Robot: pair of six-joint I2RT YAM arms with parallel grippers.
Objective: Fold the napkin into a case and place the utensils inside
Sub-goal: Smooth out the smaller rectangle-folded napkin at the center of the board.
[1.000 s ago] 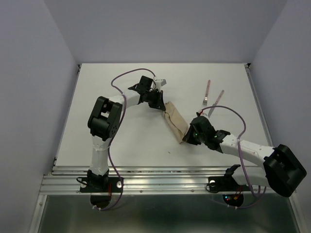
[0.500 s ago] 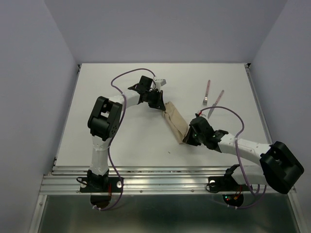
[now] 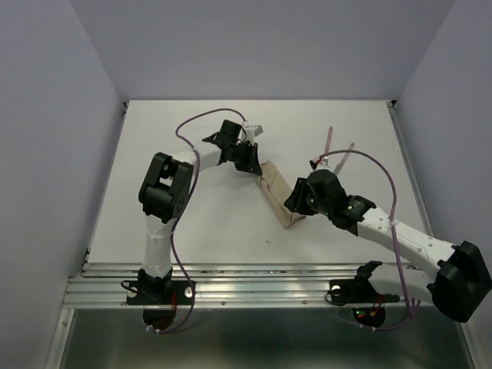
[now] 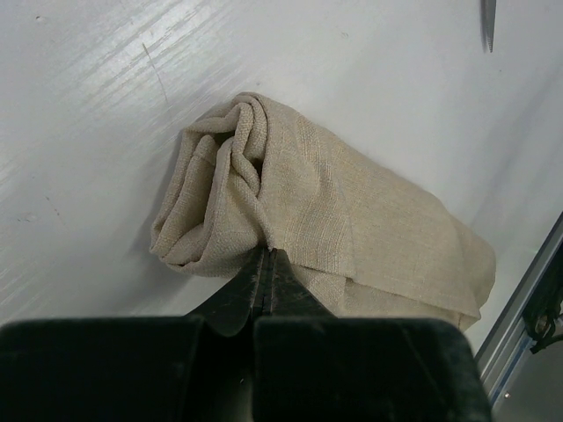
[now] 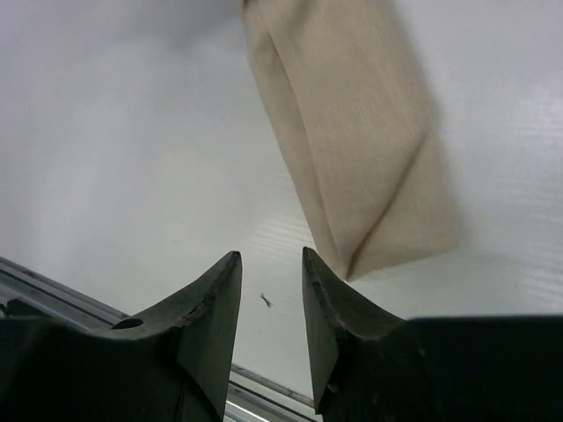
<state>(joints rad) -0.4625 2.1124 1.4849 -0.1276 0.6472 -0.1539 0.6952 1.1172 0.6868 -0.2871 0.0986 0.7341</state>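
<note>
Two claws in play. The left gripper (image 4: 266,268) is clenched on the far end of the case (image 3: 278,197), which lies diagonally mid-table (image 3: 192,223). The right gripper (image 5: 269,264) is released and empty over its near end. Fork (image 3: 328,141) and knife (image 3: 348,150) lie toward the far right corner. Lift right straight up, don't snag the fold, and grab handles.

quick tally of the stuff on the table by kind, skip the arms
napkin, folded: 1
utensils, pink handles: 2
total: 3
</note>
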